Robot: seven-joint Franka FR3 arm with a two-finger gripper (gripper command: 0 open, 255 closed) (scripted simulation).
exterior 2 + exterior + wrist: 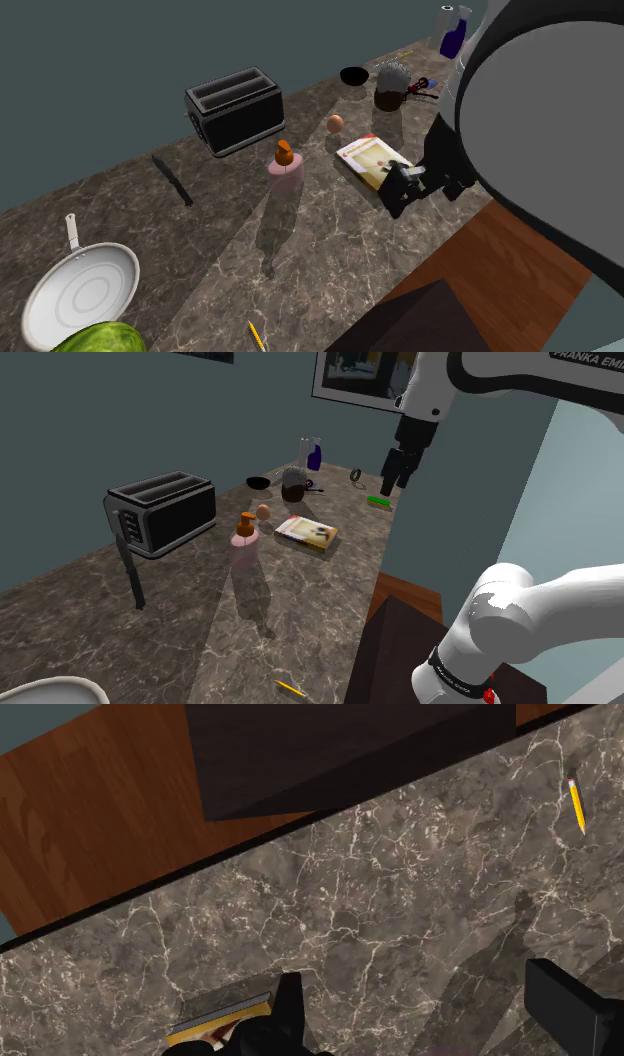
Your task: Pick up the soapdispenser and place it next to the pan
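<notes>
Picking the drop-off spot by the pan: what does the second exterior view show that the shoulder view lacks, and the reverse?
Second exterior view: the pan whole, handle included, and a green melon beside it. Shoulder view: a framed picture on the wall. Shared: the pink soap bottle, toaster, knife, book, pencil, and a sliver of the pan's rim.

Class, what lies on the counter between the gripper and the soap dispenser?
A book lies between the gripper and the pink soap dispenser, seen in the second exterior view.
</notes>
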